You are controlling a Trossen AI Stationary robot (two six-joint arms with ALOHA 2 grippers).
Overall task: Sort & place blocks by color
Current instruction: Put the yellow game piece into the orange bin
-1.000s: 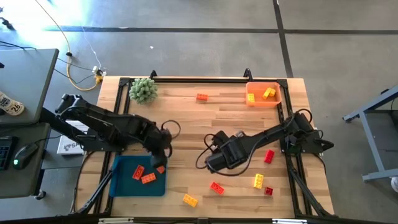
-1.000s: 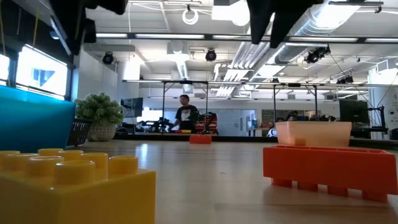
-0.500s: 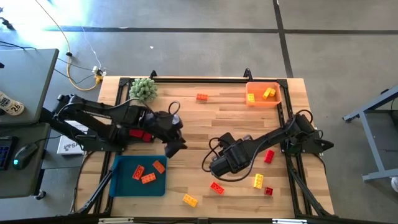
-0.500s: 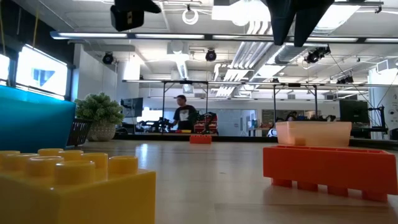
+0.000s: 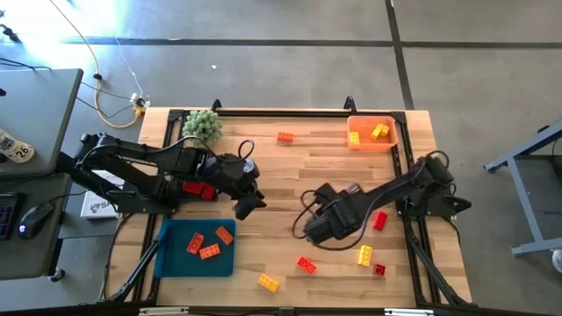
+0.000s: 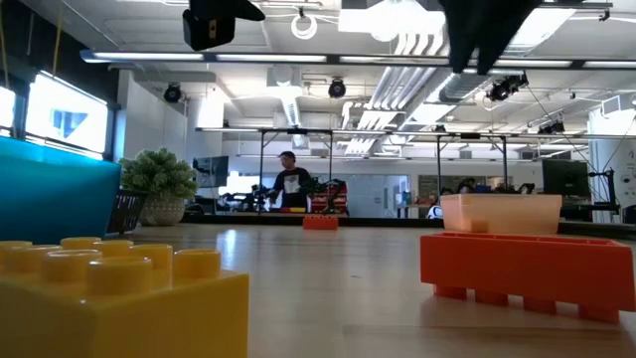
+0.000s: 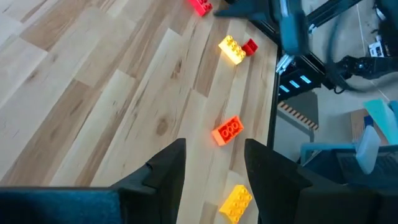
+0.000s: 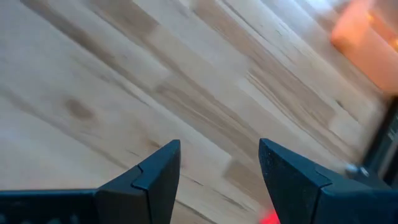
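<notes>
Jaws: both pairs stand apart with nothing between them, per the wrist views.
Left gripper (image 5: 247,203): above bare wood, just beyond the blue tray (image 5: 169,263), which holds three orange-red blocks (image 5: 209,245).
Right gripper (image 5: 318,226): mid-table, above bare wood, near the loose blocks.
Loose blocks: an orange-red block (image 5: 306,264), a yellow block (image 5: 364,255), a red block (image 5: 379,220), a dark red block (image 5: 379,269), a front yellow block (image 5: 268,282), a far orange block (image 5: 285,137).
Orange bin (image 5: 372,144): holds yellow blocks.
Risk, crowding: both arms could converge on the orange-red block and collide.
Risk, grip: blocks are tiny; a skewed closure may flick one off the table's front edge.
Risk, sorting: red and orange-red look close and could be mixed.
</notes>
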